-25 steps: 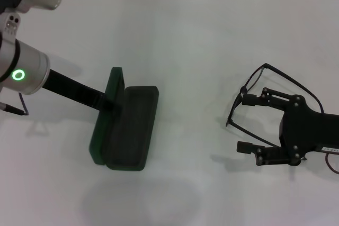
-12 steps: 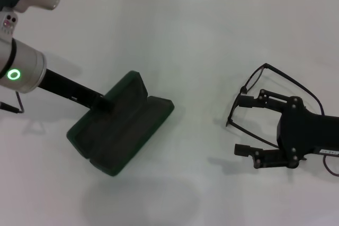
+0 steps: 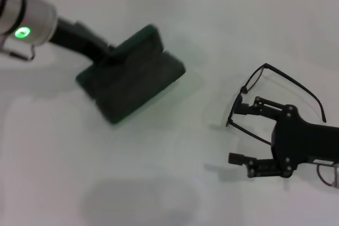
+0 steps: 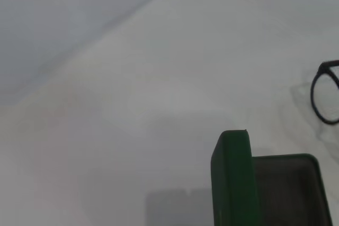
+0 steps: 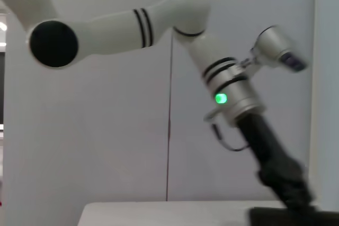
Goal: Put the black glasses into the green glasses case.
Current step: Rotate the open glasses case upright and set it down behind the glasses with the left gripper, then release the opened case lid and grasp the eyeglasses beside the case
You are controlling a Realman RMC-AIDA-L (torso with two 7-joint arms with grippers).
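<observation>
**Two grippers, one case aloft**

One white table [image 3: 175,183] spans the head view. Left gripper [image 3: 108,54] clamps the open green glasses case [image 3: 130,78]; its wrist view shows the lining. Right gripper [image 3: 238,130] gapes, empty above the black glasses [image 3: 275,91].

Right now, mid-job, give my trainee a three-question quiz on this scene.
1. True or false: the black glasses are already inside the green glasses case.
2. Which tool is at the case? A) left tool B) right tool C) neither
3. Fill in: the right tool is open, with one of the glasses' ______ arms lying on the table below it.

Key:
1. False. The glasses lie on the white table, well apart from the case.
2. A. The left tool meets the open case at its lid; its fingers are hidden.
3. Temple.
</observation>
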